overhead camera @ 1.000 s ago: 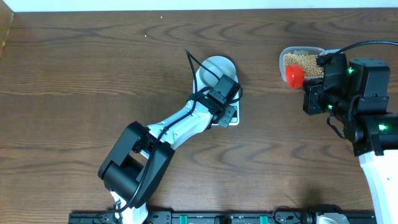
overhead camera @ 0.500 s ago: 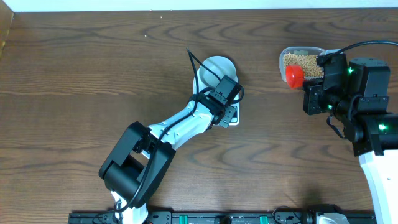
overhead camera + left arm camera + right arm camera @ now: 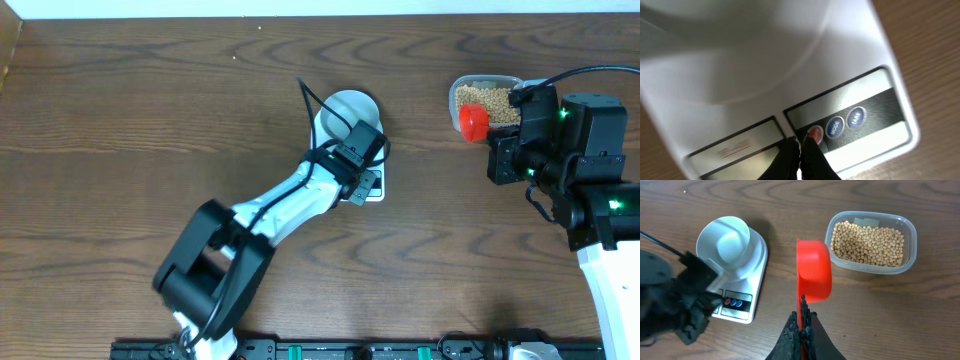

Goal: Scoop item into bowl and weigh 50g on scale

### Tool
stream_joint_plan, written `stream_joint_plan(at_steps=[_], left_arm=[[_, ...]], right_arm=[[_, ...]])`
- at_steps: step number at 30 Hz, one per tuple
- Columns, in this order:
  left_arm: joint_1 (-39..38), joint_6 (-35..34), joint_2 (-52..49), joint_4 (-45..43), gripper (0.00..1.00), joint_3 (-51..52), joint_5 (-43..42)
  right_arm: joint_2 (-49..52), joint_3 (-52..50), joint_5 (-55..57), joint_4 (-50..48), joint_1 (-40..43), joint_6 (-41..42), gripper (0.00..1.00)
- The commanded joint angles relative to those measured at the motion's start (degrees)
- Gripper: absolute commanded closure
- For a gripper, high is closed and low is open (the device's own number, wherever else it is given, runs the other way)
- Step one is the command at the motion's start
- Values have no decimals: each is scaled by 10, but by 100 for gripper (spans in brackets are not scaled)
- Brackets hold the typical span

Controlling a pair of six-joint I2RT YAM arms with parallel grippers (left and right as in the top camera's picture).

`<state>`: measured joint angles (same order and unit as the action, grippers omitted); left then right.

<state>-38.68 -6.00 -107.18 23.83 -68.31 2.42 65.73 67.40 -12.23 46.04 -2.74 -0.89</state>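
Note:
The white scale [image 3: 372,192] stands mid-table with the pale bowl [image 3: 347,108] on it, and the bowl looks empty. My left gripper [image 3: 800,142] is shut, its tips down on the scale's [image 3: 875,150] button panel beside the red button [image 3: 815,134]. In the overhead view this left gripper [image 3: 366,181] covers the display end. My right gripper [image 3: 802,314] is shut on the handle of a red scoop [image 3: 813,270], which hangs above the table between the bowl [image 3: 730,242] and the tub. The tan beans [image 3: 867,242] fill that clear tub [image 3: 486,99]. No beans show on the scoop [image 3: 473,121].
Two blue buttons [image 3: 845,122] sit to the right of the red one. A black cable [image 3: 318,105] from the left arm crosses over the bowl. The right arm's body [image 3: 585,160] stands just right of the tub. Bare wooden table [image 3: 150,120] spreads to the left.
The left arm's lower links near the front edge have shifted slightly left. Its gripper stays on the scale's button panel. The right arm and scoop have not moved.

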Motion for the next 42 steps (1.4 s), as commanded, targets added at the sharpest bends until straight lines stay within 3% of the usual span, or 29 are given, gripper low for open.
stream_joint_plan(at_steps=[1,6,9,14,15,18,19,20,26,42], left_arm=[[3,0,114,-6,93,-7,17],[3,17,214,-2,92,-7,17],[3,19,238,15,83,-7,17],[3,19,239,36,47,-5,17],[3,19,239,39,25,-5,17],[3,19,238,45,21,-5,17],[3,19,238,46,7,-5,17],[3,19,238,48,5,-5,17],[3,7,238,90,5,-5,10],[3,8,238,128,5,-5,10]], right_arm=[[-2,12,-6,0,6,-11,99],[-2,12,-6,0,5,-11,99],[-2,12,-6,0,5,-11,99],[-3,12,-6,-2,5,-19,99],[-3,12,-6,-2,5,-25,99],[-3,12,-8,-2,4,-43,99],[-3,12,-14,-1,4,-48,99],[-3,12,-25,0,4,-55,99],[-3,12,-92,18,4,-73,99],[-2,12,-89,15,4,-45,99]])
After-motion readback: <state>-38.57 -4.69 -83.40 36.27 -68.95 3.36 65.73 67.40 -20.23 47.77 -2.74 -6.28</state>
